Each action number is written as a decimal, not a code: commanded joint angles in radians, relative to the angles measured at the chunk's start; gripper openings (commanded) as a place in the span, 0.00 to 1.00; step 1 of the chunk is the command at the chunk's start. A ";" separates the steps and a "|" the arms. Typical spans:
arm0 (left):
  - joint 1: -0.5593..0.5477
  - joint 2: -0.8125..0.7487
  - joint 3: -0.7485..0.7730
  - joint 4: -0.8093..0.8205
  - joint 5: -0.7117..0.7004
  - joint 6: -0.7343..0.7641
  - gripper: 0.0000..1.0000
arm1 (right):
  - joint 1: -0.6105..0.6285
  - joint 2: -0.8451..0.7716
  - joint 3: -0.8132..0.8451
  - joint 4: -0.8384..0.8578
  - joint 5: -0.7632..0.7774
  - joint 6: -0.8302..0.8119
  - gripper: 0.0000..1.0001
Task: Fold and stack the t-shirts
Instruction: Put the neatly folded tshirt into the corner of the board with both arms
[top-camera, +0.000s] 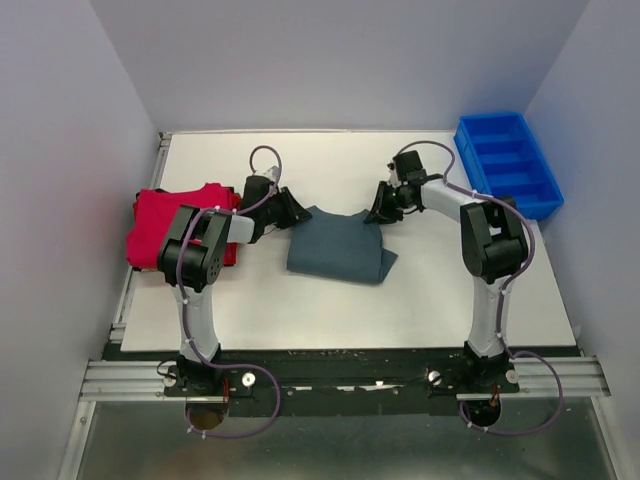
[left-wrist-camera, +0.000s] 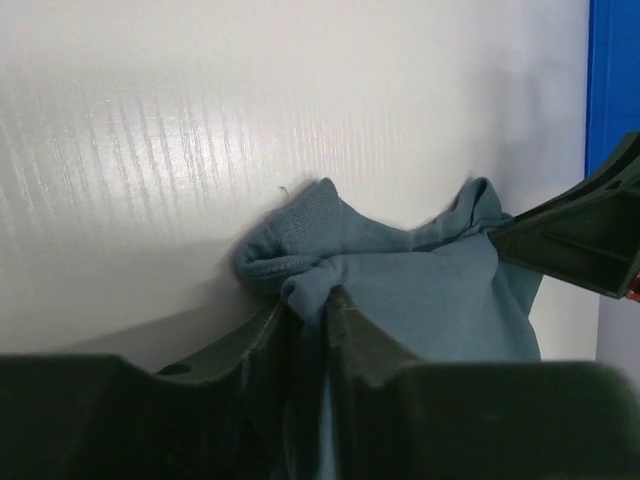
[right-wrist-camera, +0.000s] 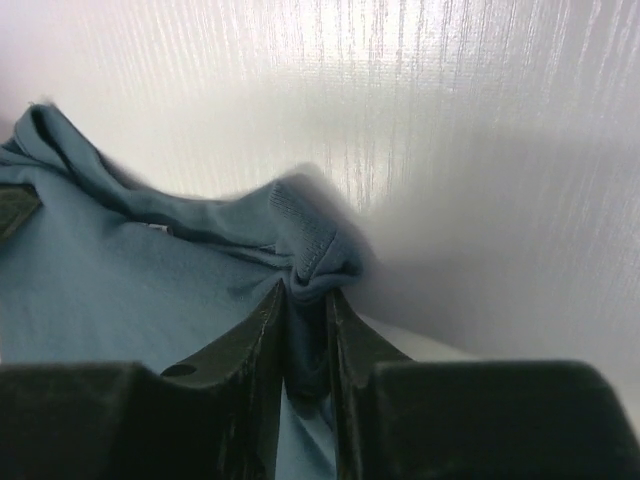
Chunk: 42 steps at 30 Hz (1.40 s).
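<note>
The slate grey-teal t-shirt (top-camera: 335, 247) lies partly folded in the middle of the table. My left gripper (top-camera: 293, 212) is shut on its far left corner, the cloth (left-wrist-camera: 400, 280) bunched between the jaws (left-wrist-camera: 312, 305). My right gripper (top-camera: 377, 210) is shut on its far right corner, a ribbed hem (right-wrist-camera: 310, 250) pinched between the jaws (right-wrist-camera: 305, 295). The right gripper's fingers (left-wrist-camera: 580, 235) show at the right of the left wrist view. The red t-shirts (top-camera: 170, 225) lie folded in a pile at the table's left edge, beside my left arm.
A blue plastic bin (top-camera: 507, 165) with compartments stands at the far right corner; its edge shows in the left wrist view (left-wrist-camera: 612, 80). White walls close the table on three sides. The white table (top-camera: 340, 300) is bare in front of the shirt.
</note>
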 joint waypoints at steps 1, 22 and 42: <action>-0.036 0.066 0.011 -0.003 -0.040 0.047 0.19 | 0.018 0.066 0.032 -0.042 0.016 -0.026 0.22; -0.057 -0.442 -0.449 0.421 -0.198 0.044 0.00 | 0.086 -0.423 -0.284 0.367 -0.085 -0.060 0.01; -0.051 -1.155 -0.202 -0.547 -0.796 0.179 0.00 | 0.301 -0.606 -0.031 0.247 -0.077 -0.120 0.01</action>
